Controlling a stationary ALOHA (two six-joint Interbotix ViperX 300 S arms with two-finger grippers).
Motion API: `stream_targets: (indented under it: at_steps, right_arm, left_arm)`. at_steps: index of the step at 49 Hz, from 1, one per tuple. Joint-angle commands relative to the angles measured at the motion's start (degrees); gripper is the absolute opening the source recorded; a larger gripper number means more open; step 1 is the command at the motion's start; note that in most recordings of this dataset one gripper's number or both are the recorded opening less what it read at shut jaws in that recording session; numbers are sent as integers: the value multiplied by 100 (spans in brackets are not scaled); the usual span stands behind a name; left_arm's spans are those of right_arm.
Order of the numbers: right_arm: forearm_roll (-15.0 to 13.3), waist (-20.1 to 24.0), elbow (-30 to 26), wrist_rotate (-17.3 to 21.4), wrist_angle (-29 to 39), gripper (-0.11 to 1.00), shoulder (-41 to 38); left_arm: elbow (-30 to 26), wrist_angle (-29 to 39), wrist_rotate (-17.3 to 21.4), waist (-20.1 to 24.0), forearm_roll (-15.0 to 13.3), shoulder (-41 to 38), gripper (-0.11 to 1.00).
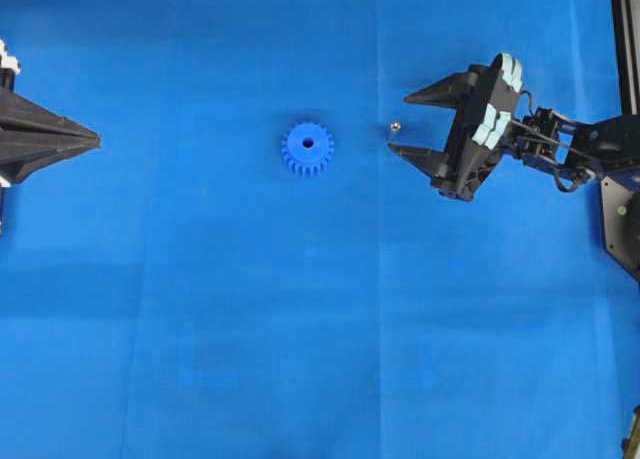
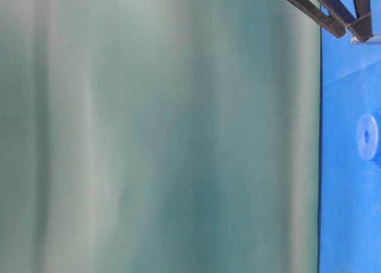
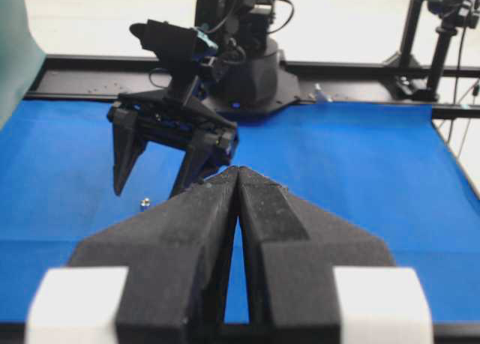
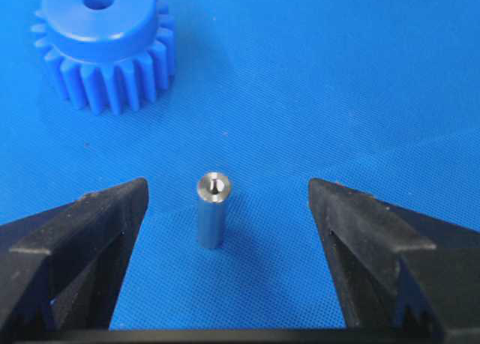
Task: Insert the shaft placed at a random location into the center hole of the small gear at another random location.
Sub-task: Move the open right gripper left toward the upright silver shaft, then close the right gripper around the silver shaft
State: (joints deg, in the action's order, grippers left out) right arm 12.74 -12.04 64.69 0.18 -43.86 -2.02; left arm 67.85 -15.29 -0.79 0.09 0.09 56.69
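Blue cloth (image 1: 300, 329); shaft (image 4: 211, 209) upright between wide right gripper (image 4: 229, 209); left gripper (image 3: 238, 180) closed.

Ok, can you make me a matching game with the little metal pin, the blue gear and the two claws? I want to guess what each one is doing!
Things:
1. shaft
2. small gear
3. left claw
4. right claw

States:
A. shut tight, holding nothing
B. lying flat on the blue cloth, center hole facing up
C. open wide, one finger on each side of the pin
D. standing upright between two black fingers, touched by neither

Right pairs: 1-D, 2-B, 3-A, 4-C
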Motion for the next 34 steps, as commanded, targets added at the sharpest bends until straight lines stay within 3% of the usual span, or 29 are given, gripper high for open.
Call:
stream_targets:
  at_steps: [1,13,16,23,27,34]
  right_arm:
    - [18,-9,-88,9,-79,80,0]
    - [18,-9,-193,9,-70,69,-149]
    - [18,-9,-211,9,-62,60,-176]
    - [-18,-9,-211,0,-70,22,-185]
    - [-53,-9,-211,0,-62,6,-185]
    - [-70,9,-220,9,-53,3,-176]
  left_arm:
    - [-62,-35,9,9,0,-18,0]
    - [-53,0,9,9,0,-9,0]
    - [-44,9,9,0,0,-9,0]
    - [-44,9,9,9,0,9,0]
    - [-44,9,9,9,0,18,0]
    - [-44,44,9,0,9,18,0]
